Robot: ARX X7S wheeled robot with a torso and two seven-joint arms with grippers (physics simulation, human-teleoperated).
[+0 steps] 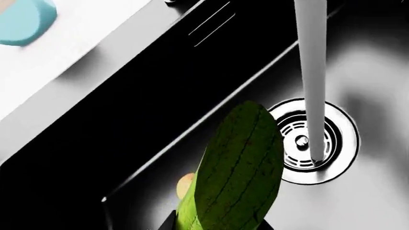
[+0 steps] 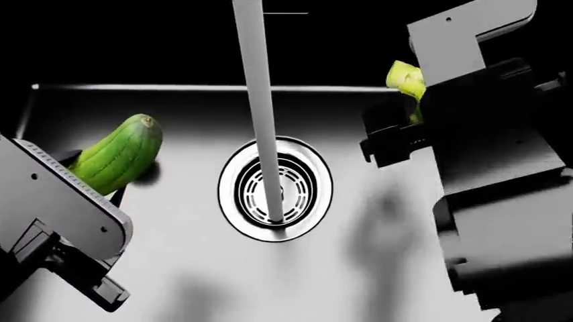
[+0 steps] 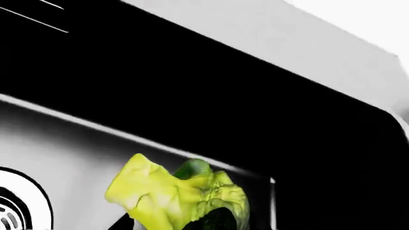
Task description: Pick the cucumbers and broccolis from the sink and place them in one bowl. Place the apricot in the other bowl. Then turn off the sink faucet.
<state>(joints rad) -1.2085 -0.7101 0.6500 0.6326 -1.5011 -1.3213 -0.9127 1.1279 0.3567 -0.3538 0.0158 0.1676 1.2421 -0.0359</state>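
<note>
In the head view my left gripper [image 2: 94, 178] is shut on a green cucumber [image 2: 121, 153], held above the left side of the black sink [image 2: 179, 87]. The left wrist view shows the cucumber [image 1: 238, 167] sticking out from the gripper [image 1: 217, 226], with a bit of the apricot [image 1: 185, 184] showing beside it on the basin floor. My right gripper [image 2: 410, 111] is shut on a yellow-green broccoli [image 2: 406, 79] over the basin's right side. The broccoli [image 3: 172, 196] fills the gripper [image 3: 185, 226] in the right wrist view. Both bowls and most of the faucet are out of view.
A stream of water [image 2: 259, 114] falls onto the round chrome drain [image 2: 309, 188] in the middle of the basin. A light blue rounded object [image 1: 22, 19] lies on the white counter beyond the grey sink rim [image 1: 70, 91].
</note>
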